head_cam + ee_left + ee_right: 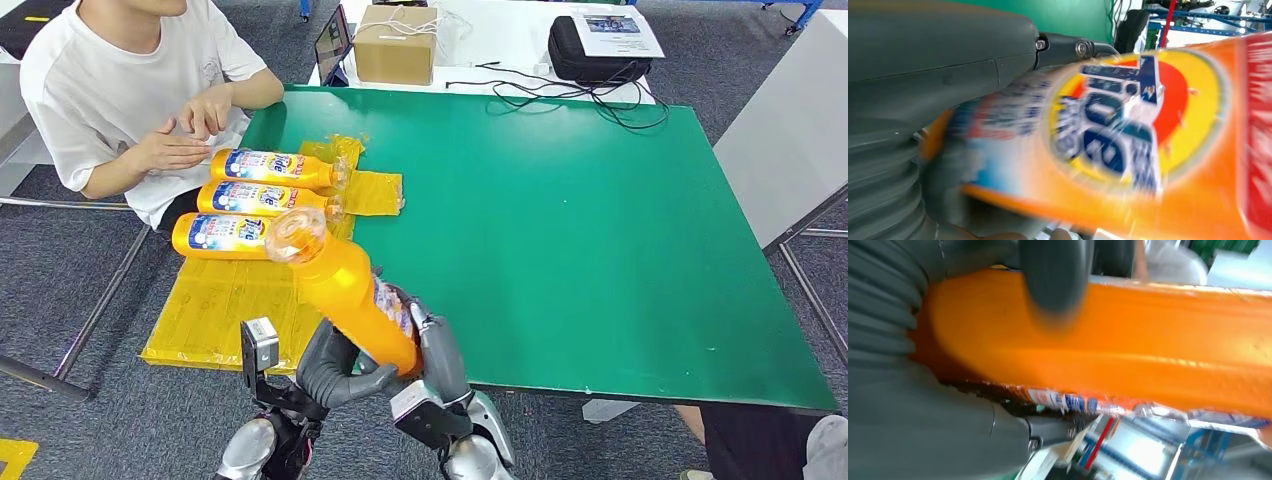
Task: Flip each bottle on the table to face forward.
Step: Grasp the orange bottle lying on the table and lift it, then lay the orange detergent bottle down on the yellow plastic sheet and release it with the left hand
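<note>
Both hands: left hand [335, 372] and right hand [432, 345] grip one bottle [350, 295], raised over near surface [560, 220] edge
Bottle tilt: cap toward far-left
Three bottles [262, 198]: lying labels-up on yellow sheet [225, 310], far-left
Person [120, 90]: seated beyond them

The held bottle [345, 290] hides the palms of both hands in the head view, and its base sits in view between the left hand [335, 370] and right hand [440, 350]. Its label [1118, 125] is motion-blurred in the left wrist view, the small print unreadable. The right wrist view smears the thumb [1055, 275]. The picture's top edge cuts off the seated person [120, 90].
</note>
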Tool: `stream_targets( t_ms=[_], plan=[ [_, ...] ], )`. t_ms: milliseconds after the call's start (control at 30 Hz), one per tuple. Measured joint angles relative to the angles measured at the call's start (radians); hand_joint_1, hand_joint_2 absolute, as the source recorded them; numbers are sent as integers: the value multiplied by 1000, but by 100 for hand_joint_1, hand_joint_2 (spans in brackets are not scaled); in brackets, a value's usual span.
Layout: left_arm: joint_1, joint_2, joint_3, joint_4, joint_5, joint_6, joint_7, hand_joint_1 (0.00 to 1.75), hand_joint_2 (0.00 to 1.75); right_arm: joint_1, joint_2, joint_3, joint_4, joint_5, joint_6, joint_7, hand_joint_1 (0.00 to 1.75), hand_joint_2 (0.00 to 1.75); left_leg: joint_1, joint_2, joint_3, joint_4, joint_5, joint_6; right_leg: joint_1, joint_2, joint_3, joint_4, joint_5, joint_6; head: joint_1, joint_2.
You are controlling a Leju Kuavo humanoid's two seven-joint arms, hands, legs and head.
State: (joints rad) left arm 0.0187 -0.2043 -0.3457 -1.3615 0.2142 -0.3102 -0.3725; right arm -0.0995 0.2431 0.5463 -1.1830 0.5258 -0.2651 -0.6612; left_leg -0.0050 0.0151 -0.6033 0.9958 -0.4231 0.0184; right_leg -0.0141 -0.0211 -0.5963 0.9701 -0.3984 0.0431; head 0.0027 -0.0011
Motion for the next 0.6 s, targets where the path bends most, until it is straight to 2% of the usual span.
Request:
stream_targets(
  t_ms=[267, 600],
  plan=[
    [-6, 1, 23, 0, 66, -6, 9, 0, 175, -83, 21, 82, 145, -12, -23, -17, 175, 175, 0, 2, 0, 0, 0, 0, 0, 0, -1, 0, 0, 0, 0, 0],
    [-4, 9, 42, 0, 82, -6, 16, 0, 175, -126, 26, 110, 221, -13, -24, -14, 175, 175, 0, 2, 0, 0, 0, 0, 0, 0, -1, 0, 0, 0, 0, 0]
  ],
)
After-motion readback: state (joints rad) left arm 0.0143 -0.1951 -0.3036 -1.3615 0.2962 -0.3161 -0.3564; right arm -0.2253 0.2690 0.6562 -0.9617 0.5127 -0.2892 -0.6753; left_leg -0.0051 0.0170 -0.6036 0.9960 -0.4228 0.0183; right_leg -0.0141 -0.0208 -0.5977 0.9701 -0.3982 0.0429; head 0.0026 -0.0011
